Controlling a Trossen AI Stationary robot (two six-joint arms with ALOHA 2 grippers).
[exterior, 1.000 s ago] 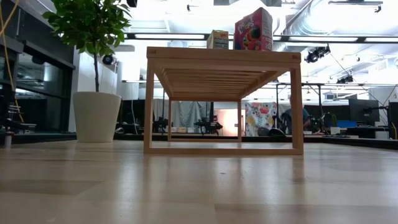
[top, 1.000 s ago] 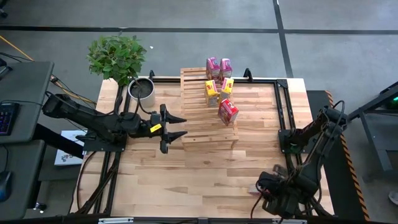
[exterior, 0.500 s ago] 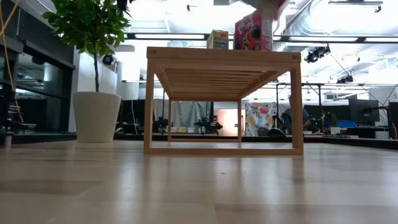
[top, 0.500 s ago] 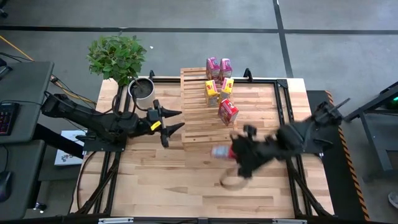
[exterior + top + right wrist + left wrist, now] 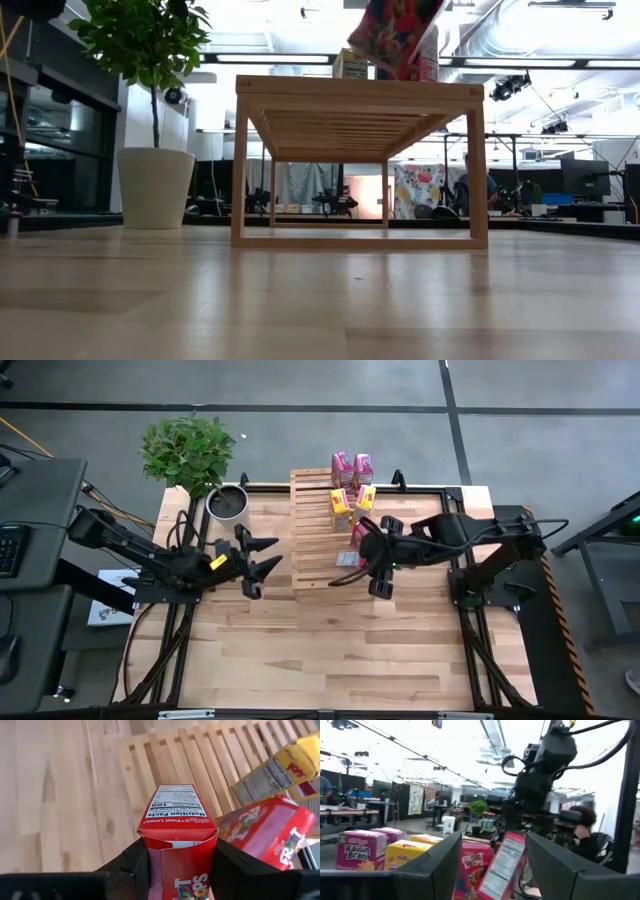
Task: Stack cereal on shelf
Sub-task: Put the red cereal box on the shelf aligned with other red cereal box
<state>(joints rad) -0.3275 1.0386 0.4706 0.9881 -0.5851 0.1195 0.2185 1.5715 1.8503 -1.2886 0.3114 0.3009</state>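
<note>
The slatted wooden shelf [image 5: 315, 550] stands at the table's far middle. Two pink boxes [image 5: 352, 466] and two yellow boxes [image 5: 352, 505] stand on its far part. A red box [image 5: 265, 832] stands on the slats beside them. My right gripper [image 5: 362, 558] reaches in from the table's right and is shut on the second red box [image 5: 349, 560], above the shelf's near part. In the low view this box [image 5: 395, 30] hangs tilted over the shelf top [image 5: 360, 95]. My left gripper [image 5: 272, 555] waits open, left of the shelf. My right gripper [image 5: 182, 870] pinches the red box between its two fingers [image 5: 132, 865], on two opposite faces at the end nearest the wrist [image 5: 162, 857]. The fingers come from the table's right. The box points away from them, lifted clear of the slats and tilted.
A potted plant [image 5: 187, 448] in a white pot [image 5: 228, 503] stands at the far left corner, close to the left arm. Black frame rails [image 5: 455, 550] run along the table's sides. Bare tabletop [image 5: 330, 650] lies near of the shelf.
My right arm has swung from the table's near right corner up and toward the far side, carrying the red box from table height to above the shelf's near part. My left gripper has drawn back a little toward the table's left edge, still open.
</note>
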